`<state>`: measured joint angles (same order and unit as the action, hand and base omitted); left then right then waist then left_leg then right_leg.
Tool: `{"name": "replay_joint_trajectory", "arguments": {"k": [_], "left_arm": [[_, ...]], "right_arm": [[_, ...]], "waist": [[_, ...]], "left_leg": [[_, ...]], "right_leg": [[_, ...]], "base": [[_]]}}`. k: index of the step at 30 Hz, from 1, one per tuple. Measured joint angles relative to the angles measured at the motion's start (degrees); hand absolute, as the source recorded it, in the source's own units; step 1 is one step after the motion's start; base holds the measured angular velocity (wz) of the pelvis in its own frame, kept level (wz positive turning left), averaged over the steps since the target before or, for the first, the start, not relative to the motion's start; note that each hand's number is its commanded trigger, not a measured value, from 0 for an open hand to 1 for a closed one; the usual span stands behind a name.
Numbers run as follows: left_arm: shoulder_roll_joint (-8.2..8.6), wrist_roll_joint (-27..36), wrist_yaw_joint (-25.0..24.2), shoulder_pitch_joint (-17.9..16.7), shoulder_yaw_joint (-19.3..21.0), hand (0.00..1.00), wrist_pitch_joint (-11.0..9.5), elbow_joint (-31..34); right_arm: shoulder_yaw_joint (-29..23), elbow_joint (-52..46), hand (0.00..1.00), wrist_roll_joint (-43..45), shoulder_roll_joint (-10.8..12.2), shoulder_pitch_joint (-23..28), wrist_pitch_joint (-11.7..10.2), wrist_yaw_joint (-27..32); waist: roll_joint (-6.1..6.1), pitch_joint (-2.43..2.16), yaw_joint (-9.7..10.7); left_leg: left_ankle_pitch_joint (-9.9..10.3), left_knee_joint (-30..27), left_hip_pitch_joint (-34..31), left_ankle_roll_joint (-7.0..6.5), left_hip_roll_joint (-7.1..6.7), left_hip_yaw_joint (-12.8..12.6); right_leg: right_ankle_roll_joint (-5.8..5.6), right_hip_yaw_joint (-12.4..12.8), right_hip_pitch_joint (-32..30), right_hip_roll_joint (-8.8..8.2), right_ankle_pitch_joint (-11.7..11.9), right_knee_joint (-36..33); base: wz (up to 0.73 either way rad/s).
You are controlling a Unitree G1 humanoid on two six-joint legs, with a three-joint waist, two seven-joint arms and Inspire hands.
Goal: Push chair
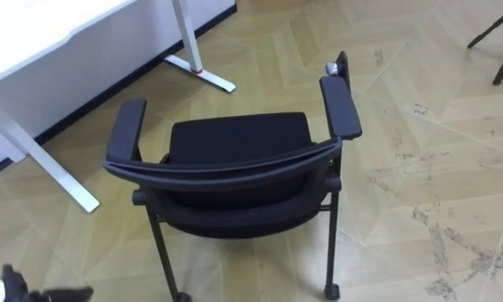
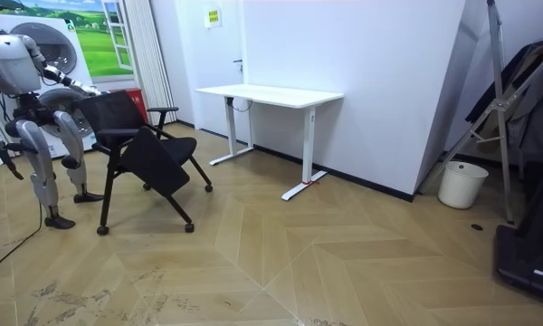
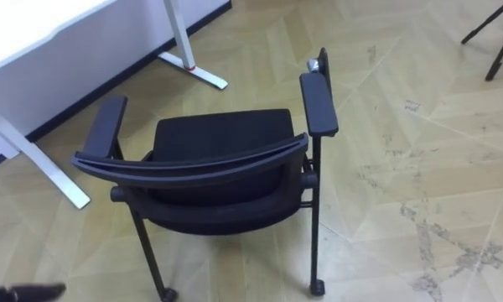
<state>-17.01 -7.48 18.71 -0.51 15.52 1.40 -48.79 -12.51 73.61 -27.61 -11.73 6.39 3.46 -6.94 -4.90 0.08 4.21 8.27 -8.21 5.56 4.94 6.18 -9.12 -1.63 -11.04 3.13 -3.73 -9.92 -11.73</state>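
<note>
Black chair, 2 padded armrests, thin legs on castors; upright on the wood floor, backrest nearest, near the desk.

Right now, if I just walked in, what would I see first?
A big black chair stands on the wooden floor right before the robot, its back toward the robot. Beyond it, a white desk stands by the wall, and the robot's left hand peeks in at the lower left corner.

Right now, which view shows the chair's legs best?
The room view: the chair stands whole, legs and casters on the floor. The eye views look down on its backrest, seat, armrests and near legs.
</note>
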Motion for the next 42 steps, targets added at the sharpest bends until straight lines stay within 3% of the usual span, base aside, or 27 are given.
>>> {"name": "replay_joint_trajectory", "arguments": {"k": [4,9,18,22,31,35,40,42], "left_arm": [[-0.27,-2.8,1.8,0.28,0.0,0.0,-0.16,10.74],[-0.61,-9.83,3.27,3.39,0.03,0.0,-0.35,17.13],[-0.62,-17.6,6.3,4.21,-0.41,0.0,2.2,32.17],[-0.62,-22.73,7.2,4.21,-3.99,0.0,2.62,37.73],[-0.65,-36.11,5.28,4.22,-10.73,0.0,3.52,40.88],[-0.9,-38.26,2.47,4.7,-14.27,0.0,3.63,41.92],[-4.73,-38.29,-6.04,4.85,-19.25,0.0,4.6,47.24],[-6.51,-38.29,-9.01,4.94,-20.74,0.0,4.68,48.94]], "right_arm": [[-0.01,0.14,0.0,0.78,-0.06,-0.18,-0.04,-0.22],[0.02,0.08,0.0,1.42,-0.05,-0.72,-0.07,-0.06],[0.06,0.36,0.0,-0.15,-0.14,-0.66,0.46,0.75],[1.94,0.49,0.0,-1.05,-0.18,-0.43,0.35,0.89],[2.84,0.71,0.0,-1.36,-0.24,-1.11,0.16,-0.29],[3.68,2.42,0.0,-1.48,-0.49,-2.06,0.07,-0.6],[3.87,2.47,0.0,-1.61,-0.68,-3.3,-0.3,-2.28],[3.87,2.51,0.0,-1.39,-0.81,-3.44,-0.41,-2.49]], "waist": [[-0.34,-0.01,0.09],[-0.44,-0.06,0.12],[-0.4,-0.03,0.84],[-0.01,0.22,0.87],[0.22,0.34,2.09],[0.18,0.33,2.51],[-0.14,0.38,4.71],[-0.65,0.67,5.14]], "left_leg": [[0.0,0.0,-0.09,0.0,-0.02,0.05],[-0.01,-0.06,-0.48,0.0,-0.05,0.05],[-0.01,-0.44,-0.87,0.0,-0.12,0.04],[-0.01,-0.38,-0.95,0.0,-0.14,0.02],[-0.01,-0.3,-1.3,0.0,-0.29,0.04],[-0.01,-0.29,-1.2,0.0,-0.31,-0.04],[-0.01,-0.24,-1.75,0.0,-0.3,0.12],[-0.01,-0.23,-1.59,0.0,-0.34,0.46]], "right_leg": [[-0.01,0.0,-0.23,0.0,-0.01,0.08],[-0.02,-0.12,-0.08,-0.01,-0.02,0.09],[-0.01,0.13,-0.22,0.02,-0.02,1.21],[0.0,0.36,-0.02,0.05,-0.01,1.16],[0.0,0.71,-0.06,0.03,0.01,1.86],[0.0,0.78,0.02,0.0,0.01,1.85],[0.01,0.36,0.12,0.01,0.02,1.98],[0.01,0.74,0.1,0.0,0.02,1.98]], "base": [[0.0],[0.01],[0.0],[0.0],[-0.01],[0.0],[0.08],[0.0]]}}
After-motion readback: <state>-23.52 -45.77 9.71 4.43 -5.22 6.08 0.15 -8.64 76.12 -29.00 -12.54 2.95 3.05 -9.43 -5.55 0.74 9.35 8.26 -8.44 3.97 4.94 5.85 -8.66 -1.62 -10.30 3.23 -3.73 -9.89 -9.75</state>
